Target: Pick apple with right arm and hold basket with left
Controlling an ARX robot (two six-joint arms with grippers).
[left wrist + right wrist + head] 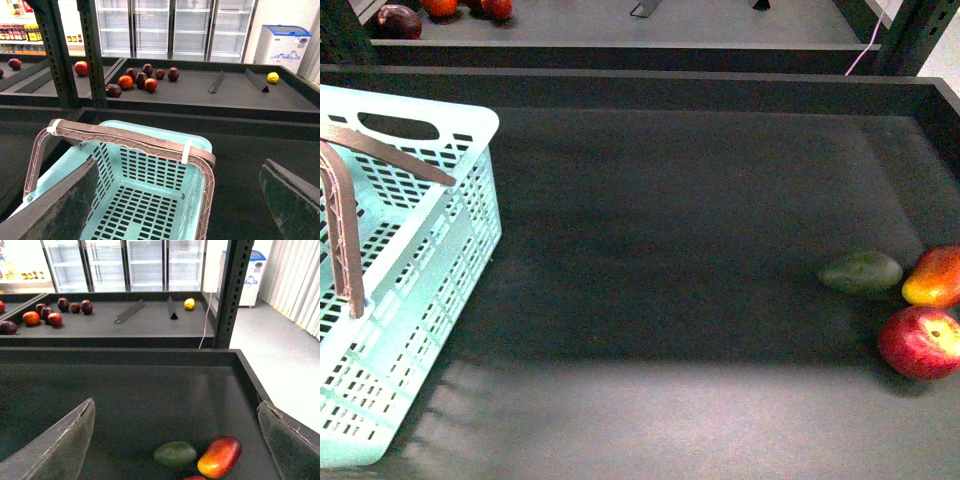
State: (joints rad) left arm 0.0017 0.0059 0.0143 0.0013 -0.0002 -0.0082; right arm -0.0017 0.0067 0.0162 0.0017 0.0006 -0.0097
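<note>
Front view – apple: the apple (918, 342) lies on the bench (670, 250) at the far right, nearest the camera of three fruits, just beside the mango (933, 276); the avocado (861, 271) is near.
Front view – basket: the basket (470, 230) stands at the left edge, well apart from the fruit, with its brown handle (342, 230) raised.
Front view – arms: neither is in view.
Front view – room: a wide bare stretch lies between basket and fruit. The bench's raised side wall (945, 110) runs close on the apple's right.

Left wrist view – left gripper: the left gripper (177, 200) is spread wide, holding nothing, above the basket's open top.
Left wrist view – risk: the handle (130, 140) crosses between the fingers. Closing on that swinging bar instead of the rim could let the basket tip or slide.

Right wrist view – right gripper: the right gripper (175, 407) is spread and empty, over the fruit corner.
Right wrist view – apple: only a red sliver (195, 478) shows at the frame's edge.
Right wrist view – risk: the mango (219, 457) and avocado (175, 454) sit more centrally between the fingers, so a straight descent could take the wrong fruit or knock the round apple rolling.
Right wrist view – edge: the side wall (247, 380) leaves little room on that side; open bench lies on the other.
</note>
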